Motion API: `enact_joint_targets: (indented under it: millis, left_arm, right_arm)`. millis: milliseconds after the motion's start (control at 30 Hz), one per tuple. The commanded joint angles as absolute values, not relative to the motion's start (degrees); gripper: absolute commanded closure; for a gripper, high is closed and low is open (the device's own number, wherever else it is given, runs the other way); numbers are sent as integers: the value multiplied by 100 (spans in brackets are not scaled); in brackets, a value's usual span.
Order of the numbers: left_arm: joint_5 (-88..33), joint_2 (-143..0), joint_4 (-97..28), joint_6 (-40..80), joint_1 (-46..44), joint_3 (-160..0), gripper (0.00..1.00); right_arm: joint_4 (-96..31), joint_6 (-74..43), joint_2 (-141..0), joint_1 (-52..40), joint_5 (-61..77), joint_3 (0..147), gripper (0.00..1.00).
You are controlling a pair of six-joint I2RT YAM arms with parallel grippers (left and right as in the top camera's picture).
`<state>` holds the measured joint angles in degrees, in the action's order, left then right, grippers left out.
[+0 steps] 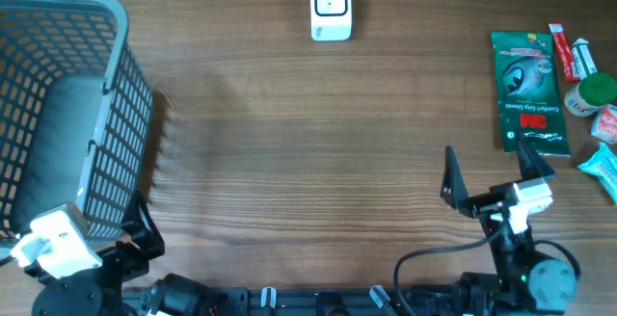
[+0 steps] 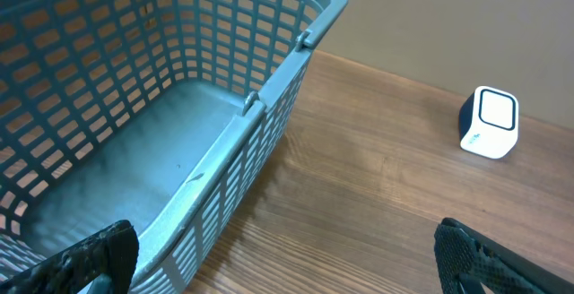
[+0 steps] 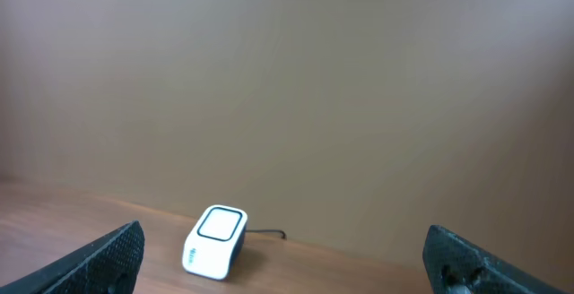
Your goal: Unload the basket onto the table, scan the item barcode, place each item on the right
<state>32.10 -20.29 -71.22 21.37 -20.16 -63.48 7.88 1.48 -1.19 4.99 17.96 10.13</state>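
Note:
A white barcode scanner [image 1: 330,8] with a dark-rimmed window stands at the far middle of the table; it also shows in the left wrist view [image 2: 490,122] and the right wrist view [image 3: 215,241]. A green 3M glove packet [image 1: 526,90] lies flat at the far right, beside other small items. My right gripper [image 1: 492,169] hovers open just in front of the packet and holds nothing; its fingertips [image 3: 106,260] frame the scanner from afar. My left gripper [image 2: 291,267] is open and empty at the near left, straddling the basket's wall.
A large blue-grey mesh basket [image 1: 120,114] fills the left side, its rim [image 2: 269,92] close to my left fingers. At the right edge lie a red-and-white tube [image 1: 561,51], a green-lidded jar [image 1: 592,93] and a light blue packet [image 1: 603,169].

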Motion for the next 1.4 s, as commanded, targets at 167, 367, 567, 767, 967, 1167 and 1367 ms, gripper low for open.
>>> enact_joint_targets:
  millis: [167, 367, 567, 767, 967, 1167, 1367]
  left_arm:
    - [3264, -2010, -7105, 2150, -2040, -6337, 0]
    - [3262, -2010, -7105, 2147, -2040, -6337, 0]
    - [3262, -2010, -7105, 2147, -2040, -6337, 0]
    - [3264, -2010, -7105, 2147, -2040, -6337, 0]
    - [3262, -2010, -7105, 2147, -2040, -6337, 0]
    - [3262, -2010, -7105, 2147, -2040, -6337, 0]
    - [3264, -2010, -7105, 2150, -2040, -6337, 0]
  right_arm:
    - [1103, -364, -16, 464, 1269, 239, 0]
    - [1201, -360, -14, 191, 934, 97, 0]
    - [952, -451, -14, 167, 943, 27, 0]
    - [130, -451, -16, 167, 895, 27, 0]
    - [67, -456, -21, 198, 882, 30, 0]
    - [64, -451, -21, 215, 880, 30, 0]
    - [64, -449, -21, 215, 880, 30, 0]
